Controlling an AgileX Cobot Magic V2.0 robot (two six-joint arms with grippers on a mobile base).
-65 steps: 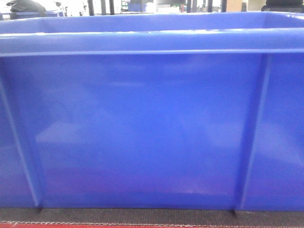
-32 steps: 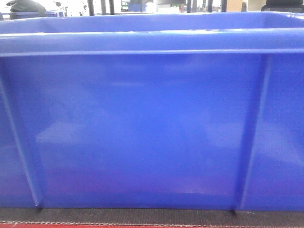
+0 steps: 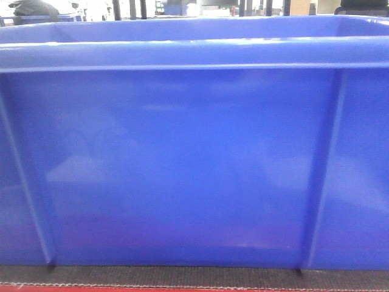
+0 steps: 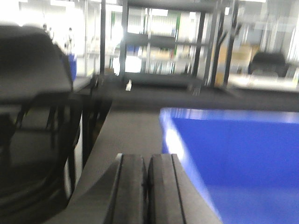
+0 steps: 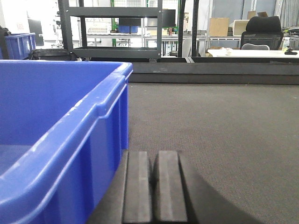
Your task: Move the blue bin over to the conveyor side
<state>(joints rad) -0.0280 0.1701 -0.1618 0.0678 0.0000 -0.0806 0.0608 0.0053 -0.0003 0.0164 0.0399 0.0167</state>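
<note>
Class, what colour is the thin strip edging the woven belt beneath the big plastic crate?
Red; the exterior front-facing view shows it best.

Blue bin (image 3: pixel 182 170) overfills frame; ends cropped.

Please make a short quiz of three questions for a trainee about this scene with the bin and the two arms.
1. True or false: the bin stands on the belt.
2. The right gripper is: A) inside the bin, B) outside its wall, C) above a shelf.
3. How do the jaws of the left gripper stand?

Key:
1. True.
2. B.
3. Closed together, holding nothing, beside the bin.
</note>
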